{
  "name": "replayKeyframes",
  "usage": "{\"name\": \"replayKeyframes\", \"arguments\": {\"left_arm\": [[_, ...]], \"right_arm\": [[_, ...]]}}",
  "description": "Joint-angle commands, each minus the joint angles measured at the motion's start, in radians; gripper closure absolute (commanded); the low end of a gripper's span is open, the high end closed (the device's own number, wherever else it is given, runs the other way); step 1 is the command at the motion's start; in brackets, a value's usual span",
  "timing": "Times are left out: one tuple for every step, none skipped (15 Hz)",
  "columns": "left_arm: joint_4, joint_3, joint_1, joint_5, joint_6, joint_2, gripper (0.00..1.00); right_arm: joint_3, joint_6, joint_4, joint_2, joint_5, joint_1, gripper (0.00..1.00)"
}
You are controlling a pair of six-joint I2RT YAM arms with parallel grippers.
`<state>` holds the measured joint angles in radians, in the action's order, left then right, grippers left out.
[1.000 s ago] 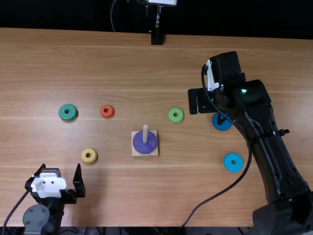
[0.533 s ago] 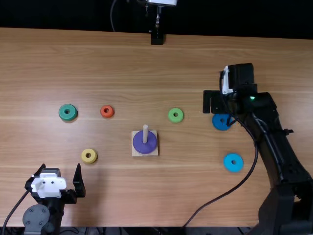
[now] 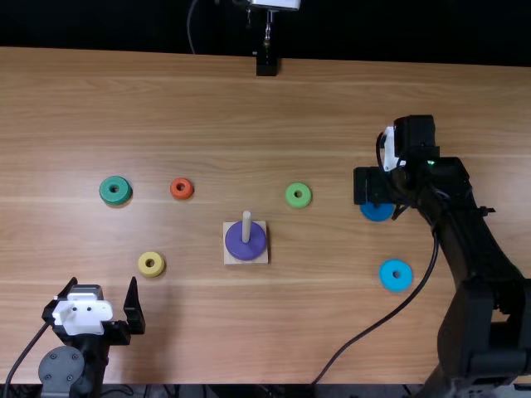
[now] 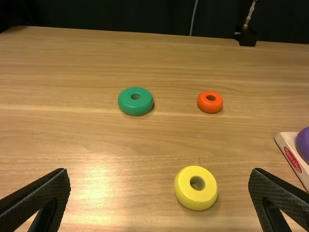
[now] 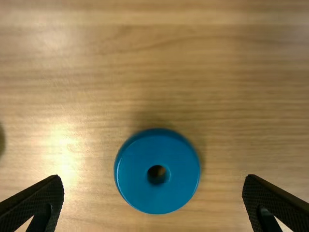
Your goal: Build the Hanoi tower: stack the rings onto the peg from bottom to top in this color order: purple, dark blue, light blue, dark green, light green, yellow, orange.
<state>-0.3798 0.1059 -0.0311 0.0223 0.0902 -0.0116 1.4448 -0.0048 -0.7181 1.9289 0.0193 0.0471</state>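
The purple ring (image 3: 246, 241) lies around the peg (image 3: 246, 225) on its square wooden base (image 3: 258, 258). My right gripper (image 3: 369, 187) is over the dark blue ring (image 3: 377, 211), partly covering it. In the right wrist view my right gripper (image 5: 153, 193) stands open, the dark blue ring (image 5: 135, 179) on the table between its spread fingers. The light blue ring (image 3: 396, 275) lies nearer the table's near edge. My left gripper (image 3: 105, 303), also open in the left wrist view (image 4: 159, 193), holds nothing. The yellow ring (image 4: 186, 192) is on the table beyond it.
Loose on the table lie a dark green ring (image 3: 115, 191), an orange ring (image 3: 182, 188) and a light green ring (image 3: 298, 195). A black cable (image 3: 370, 331) hangs from the right arm across the near right of the table.
The right gripper has moved to the right in the top view and now covers part of the dark blue ring. My left arm and the rings have kept their places.
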Motion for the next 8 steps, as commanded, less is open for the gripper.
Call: {"name": "replayKeyframes", "arguments": {"left_arm": [[-0.082,-0.106,0.005,0.002,-0.006,0.012,0.0],[-0.082,-0.106,0.005,0.002,-0.006,0.012,0.0],[-0.082,-0.106,0.005,0.002,-0.006,0.012,0.0],[-0.082,-0.106,0.005,0.002,-0.006,0.012,0.0],[-0.082,-0.106,0.005,0.002,-0.006,0.012,0.0],[-0.082,-0.106,0.005,0.002,-0.006,0.012,0.0],[-0.082,-0.106,0.003,0.002,-0.006,0.012,0.0],[-0.082,-0.106,0.003,0.002,-0.006,0.012,0.0]], "right_arm": [[-0.009,-0.008,-0.001,0.027,0.003,-0.003,0.0],[-0.011,-0.006,0.001,0.042,0.003,-0.003,0.0],[-0.009,-0.006,0.005,0.061,0.003,-0.003,0.0],[-0.007,-0.004,0.005,0.079,0.003,-0.003,0.0],[-0.007,-0.003,0.008,0.088,0.001,-0.003,0.0],[-0.006,0.001,0.008,0.094,-0.001,-0.003,0.0],[-0.006,0.001,0.005,0.102,-0.001,-0.003,0.0],[-0.004,0.003,0.005,0.108,-0.001,-0.003,0.0]]}}
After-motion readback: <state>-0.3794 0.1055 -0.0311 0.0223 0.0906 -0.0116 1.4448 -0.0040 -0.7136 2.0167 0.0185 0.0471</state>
